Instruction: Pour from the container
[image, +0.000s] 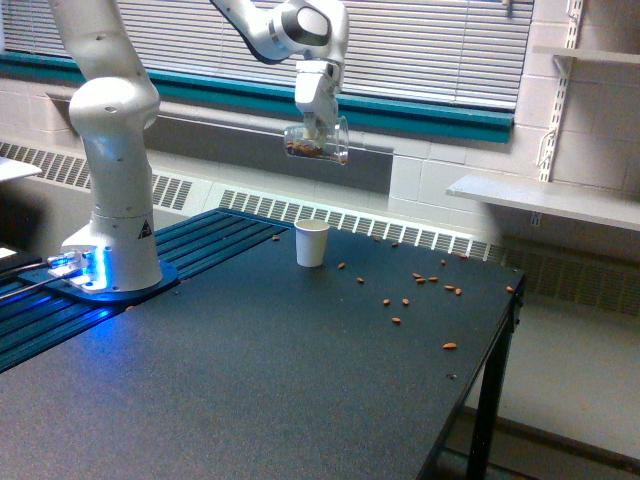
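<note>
One hand (314, 127) grips the tilted container (316, 142) above the paper cup (311, 243).

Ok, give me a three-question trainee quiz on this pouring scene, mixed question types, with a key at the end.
1. True or false: the clear container held by the gripper is resting on the table.
2. Multiple choice: where do most of the spilled nuts lie relative to the white paper cup? A) toward the exterior view's left B) toward the exterior view's right C) inside the robot base
3. Fill in: the brown pieces seen through the container's wall sit at its ____ (top/bottom).

Key
1. False: it hangs in the air above the cup.
2. B
3. bottom
</note>
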